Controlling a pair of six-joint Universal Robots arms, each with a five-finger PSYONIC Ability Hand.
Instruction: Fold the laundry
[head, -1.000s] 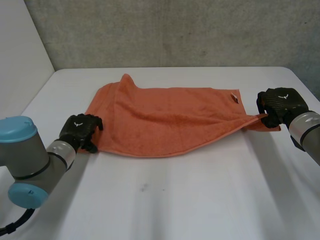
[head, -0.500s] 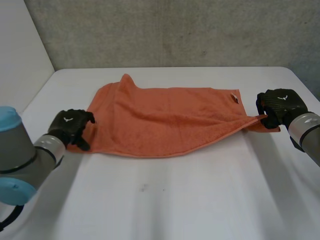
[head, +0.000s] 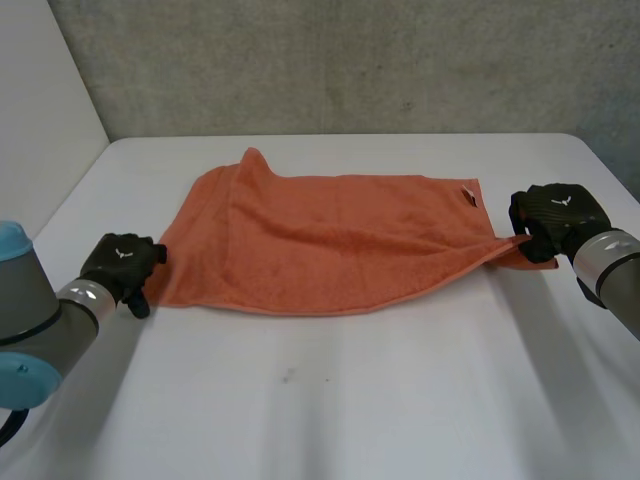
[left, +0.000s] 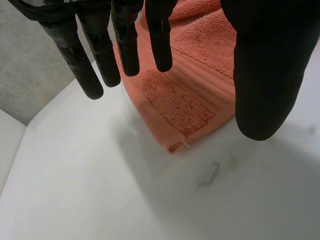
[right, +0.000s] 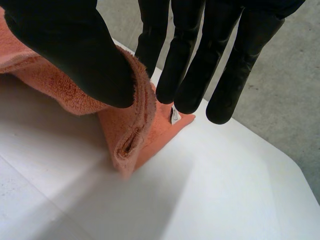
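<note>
On the table (head: 330, 410), orange towel (head: 320, 240) lengthwise left-to-right

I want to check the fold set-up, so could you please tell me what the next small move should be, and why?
Probably the left hand should move onto the towel's near-left corner and pinch it. Its fingers hang straight beside that corner, holding nothing, while the right hand pinches the towel's right corner, so the cloth is held at one end only.

No writing is legible; the small tag (head: 468, 196) on the towel (head: 320, 240) is unreadable.
</note>
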